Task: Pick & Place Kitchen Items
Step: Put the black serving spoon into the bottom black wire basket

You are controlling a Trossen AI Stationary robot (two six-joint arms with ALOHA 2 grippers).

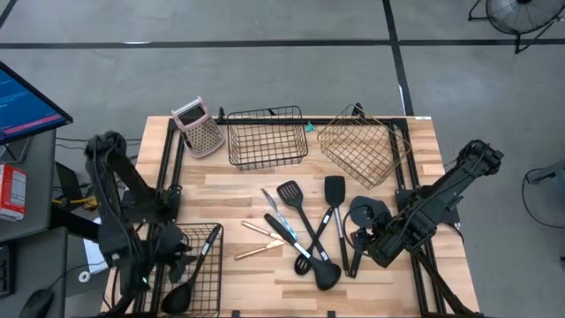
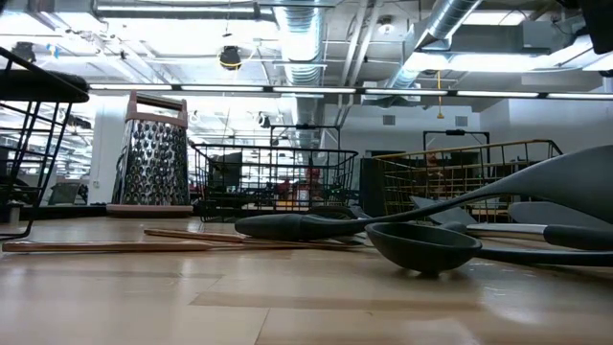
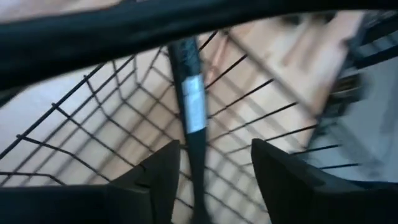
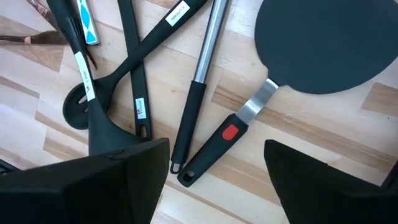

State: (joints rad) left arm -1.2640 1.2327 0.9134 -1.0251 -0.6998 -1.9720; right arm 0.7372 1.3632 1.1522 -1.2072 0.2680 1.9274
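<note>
A black long-handled spoon (image 1: 181, 296) lies in the black wire basket (image 1: 210, 281) at the table's near left, its labelled handle (image 3: 193, 106) pointing toward the far side. My left gripper (image 1: 175, 256) hovers open over this basket; the handle runs between its fingers (image 3: 214, 152) without touching them. Several black utensils (image 1: 300, 234), two copper pieces (image 1: 256, 252) and a teal one (image 1: 274, 205) lie on the table's middle. My right gripper (image 1: 364, 243) hangs open above a round black turner (image 4: 323, 43) and its red-marked handle (image 4: 217, 146).
A grater (image 1: 199, 128), a second black wire basket (image 1: 267, 137) and a copper wire basket (image 1: 362, 146) stand along the far edge. In the low view a ladle bowl (image 2: 421, 244) rests on the wood. Bare wood lies between the near-left basket and the utensils.
</note>
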